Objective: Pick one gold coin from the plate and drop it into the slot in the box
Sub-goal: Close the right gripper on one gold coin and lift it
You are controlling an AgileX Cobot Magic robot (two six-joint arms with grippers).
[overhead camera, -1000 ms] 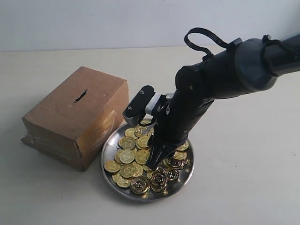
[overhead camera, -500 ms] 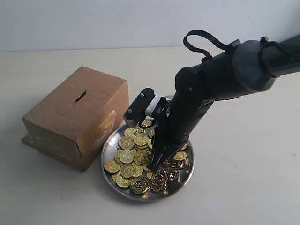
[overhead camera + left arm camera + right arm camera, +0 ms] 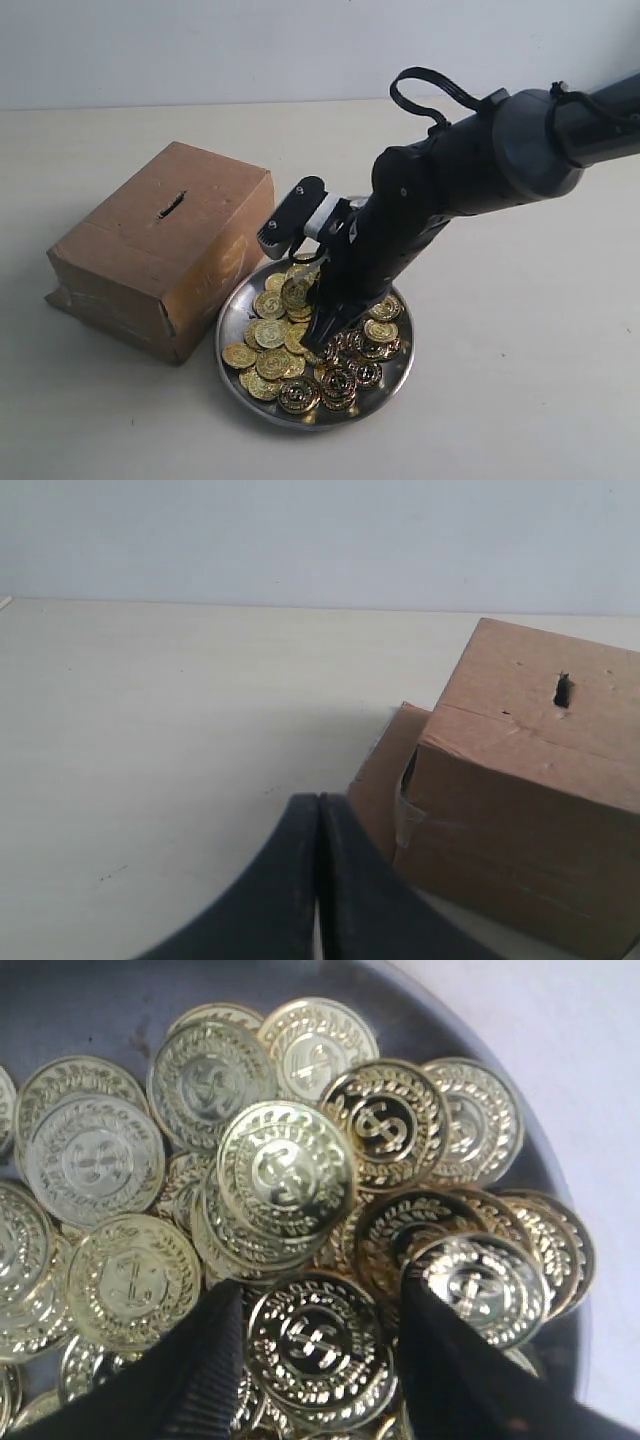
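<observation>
Between the fingers (image 3: 215, 1360) of the right gripper (image 3: 322, 335), one gold coin (image 3: 315, 1345) is lying flat, its face toward the wrist camera. Its edges are meeting, or very nearly meeting, the black finger on either side. The fingers are standing about a coin's breadth apart. Whether they are actually pinching the coin, I cannot tell.

Just beyond the fingertips, a tilted coin (image 3: 285, 1175) is sitting on top of a small stack. All around the gripper, a heap of coins (image 3: 268, 340) is covering much of the plate (image 3: 228, 318), a round shiny metal dish resting on a pale table (image 3: 520, 400). The black right arm (image 3: 480, 165) is slanting down into the plate from above.

Beside the right gripper, on the left arm's side, the box (image 3: 160, 250) is sitting close against the plate's rim. The slot (image 3: 172, 205) is showing as a short dark slit in the box's top face, well apart from the fingertips.

The left gripper (image 3: 318, 810) is pressing its two dark fingers together with nothing between them. Just ahead of it and off to one side, the box is standing on the table, its slot facing up.
</observation>
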